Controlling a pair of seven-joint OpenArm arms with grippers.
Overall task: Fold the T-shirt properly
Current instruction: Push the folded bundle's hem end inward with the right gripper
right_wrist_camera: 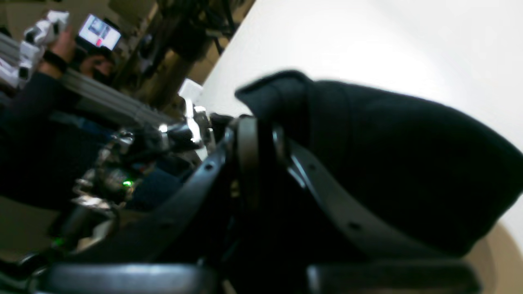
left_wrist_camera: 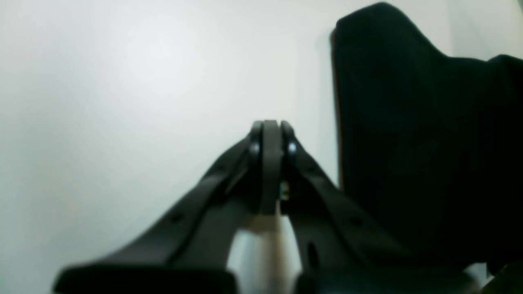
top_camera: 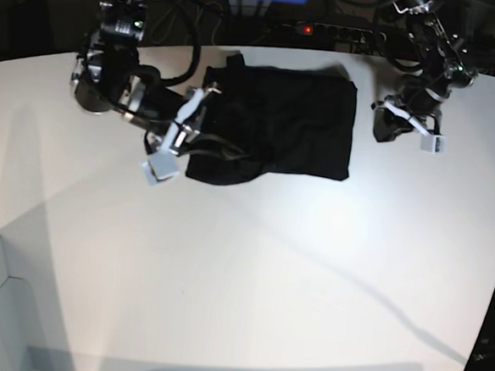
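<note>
Right gripper (right_wrist_camera: 255, 134) pinched on T-shirt (top_camera: 277, 124) edge; left gripper (left_wrist_camera: 270, 132) closed on nothing.

T-shirt lies folded, black side up, on the white table (top_camera: 250, 271). Its bunched edge sits between the right fingers. Left jaws are pressed together above bare table, with the shirt's far edge just to one side, not touching.

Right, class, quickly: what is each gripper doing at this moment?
Left gripper: closed, holding nothing, beside the T-shirt.
Right gripper: closed on the T-shirt's edge.
</note>
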